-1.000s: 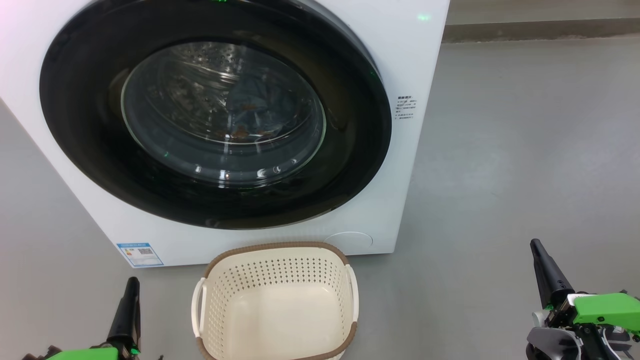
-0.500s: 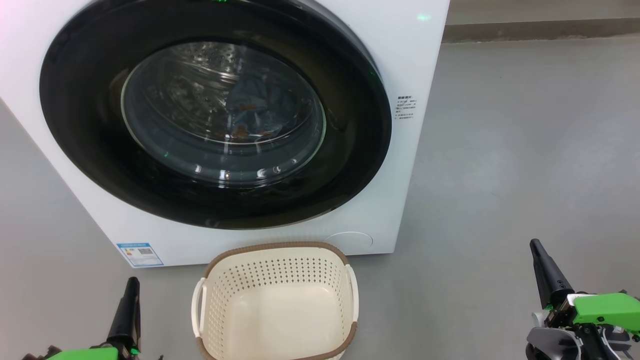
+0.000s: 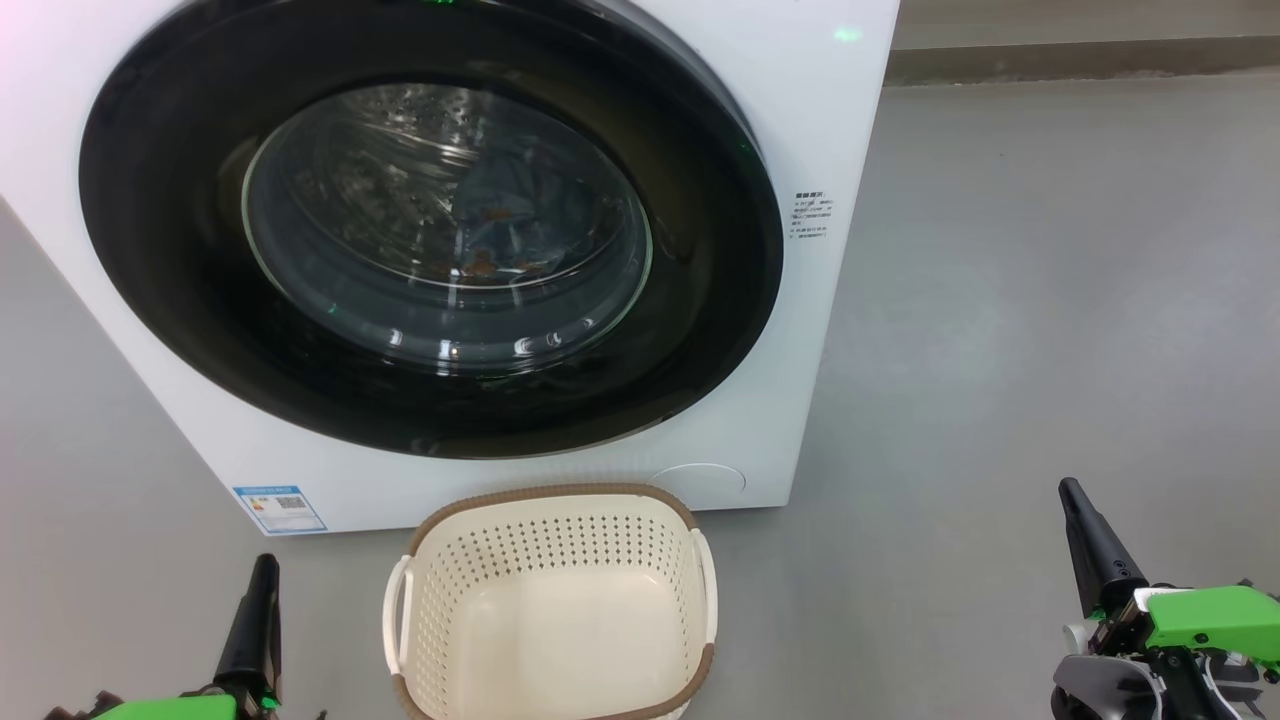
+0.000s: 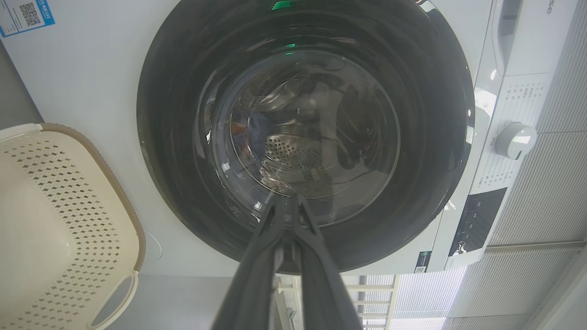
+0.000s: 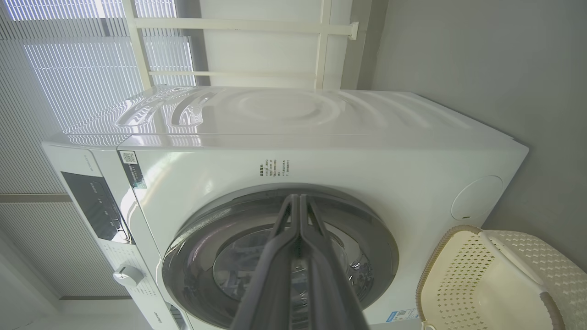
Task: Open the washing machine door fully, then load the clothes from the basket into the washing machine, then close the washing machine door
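Note:
The washing machine (image 3: 840,120) stands white and boxy ahead of me. The washing machine door (image 3: 150,250) lies flush against its front, glossy black around a glass bowl. Through the glass I make out blue clothes (image 3: 495,215) with orange-brown spots inside the drum. The basket (image 3: 555,495) sits on the floor just in front of the machine, its bare cream bottom showing. My left gripper (image 3: 265,565) hovers low at the basket's left, shut and holding nothing. My right gripper (image 3: 1071,490) is far off to the right, also shut and holding nothing. In the wrist views both gripper tips (image 4: 286,199) (image 5: 299,198) point toward the door.
Grey floor (image 3: 1050,300) spreads to the right of the machine, up to a dark skirting strip (image 3: 1080,60) at the back. A blue label sticker (image 3: 280,508) marks the machine's lower left front. The control panel with a white knob (image 4: 516,140) lies beside the door.

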Robot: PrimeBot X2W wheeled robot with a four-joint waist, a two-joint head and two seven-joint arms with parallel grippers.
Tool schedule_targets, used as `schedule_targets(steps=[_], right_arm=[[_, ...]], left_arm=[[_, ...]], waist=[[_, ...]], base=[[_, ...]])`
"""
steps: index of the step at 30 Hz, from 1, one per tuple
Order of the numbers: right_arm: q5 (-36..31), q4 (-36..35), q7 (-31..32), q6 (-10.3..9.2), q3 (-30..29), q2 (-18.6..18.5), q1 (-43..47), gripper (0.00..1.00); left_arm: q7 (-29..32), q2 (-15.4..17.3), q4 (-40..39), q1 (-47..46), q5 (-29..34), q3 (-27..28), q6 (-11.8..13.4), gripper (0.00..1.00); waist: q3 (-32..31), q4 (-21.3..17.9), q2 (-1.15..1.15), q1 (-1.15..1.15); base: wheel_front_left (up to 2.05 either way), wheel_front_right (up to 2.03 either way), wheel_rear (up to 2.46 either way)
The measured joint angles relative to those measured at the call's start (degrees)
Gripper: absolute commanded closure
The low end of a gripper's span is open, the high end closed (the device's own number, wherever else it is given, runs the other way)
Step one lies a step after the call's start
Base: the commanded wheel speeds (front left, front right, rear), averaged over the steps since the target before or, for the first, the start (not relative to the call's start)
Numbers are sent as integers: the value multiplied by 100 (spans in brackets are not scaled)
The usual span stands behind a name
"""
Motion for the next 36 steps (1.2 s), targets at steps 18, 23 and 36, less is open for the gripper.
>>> schedule_targets(steps=[18,23,36], right_arm=[[-16,0,8,0,-9,4,0,100],[-18,0,8,0,-12,7,0,100],[-18,0,9,0,-19,14,0,100]], left_arm=[[0,0,0,0,0,0,0,100],[0,0,0,0,0,0,0,100],[0,0,0,0,0,0,0,100]], waist=[[0,0,0,0],[0,0,0,0],[0,0,0,0]], base=[[0,0,0],[0,0,0],[0,0,0]])
